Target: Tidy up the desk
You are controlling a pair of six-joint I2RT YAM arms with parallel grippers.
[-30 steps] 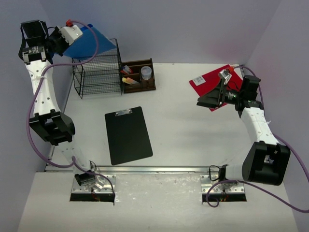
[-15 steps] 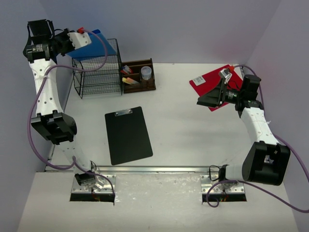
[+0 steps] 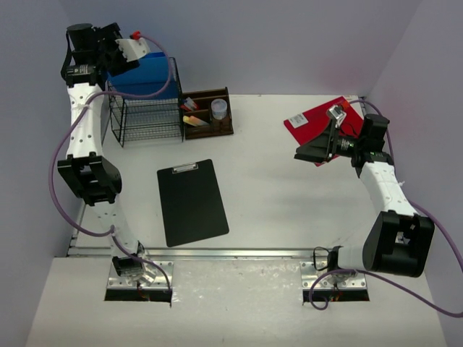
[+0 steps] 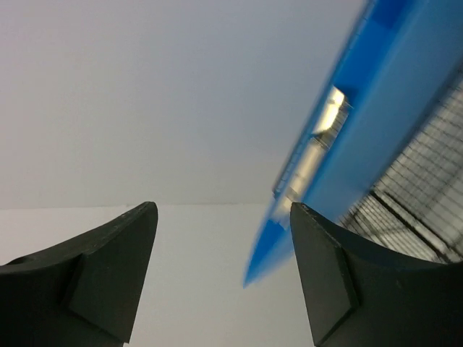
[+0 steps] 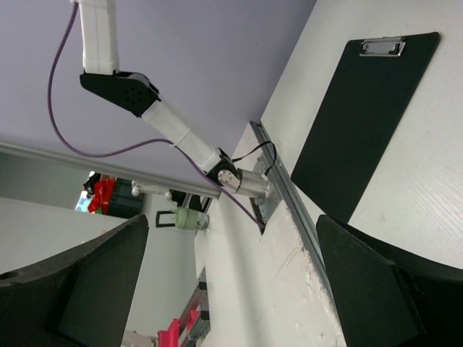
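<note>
Left arm is stretched way up into the far left corner, wrist bent over the top of the black wire rack (image 3: 145, 116). The left tool (image 4: 223, 210) has its fingers spread with nothing between them, so it's let go. The blue folder (image 3: 141, 76) sits on top of the rack, and in the wrist view it's just off to the right of the fingers, blurry, with its white label showing. Right arm is folded up on the far right with the forearm pointing left. The right tool (image 3: 311, 153) hangs above the near edge of the red folder (image 3: 315, 119), spread wide and gripping nothing. The table (image 3: 289, 210) is the big matte white top that fills the middle of the scene, with a silver rail (image 3: 231, 253) along its near edge. On it there's a black clipboard (image 3: 192, 202) lying flat near the left-middle and a small wooden organizer (image 3: 208, 112) just right of the rack.
</note>
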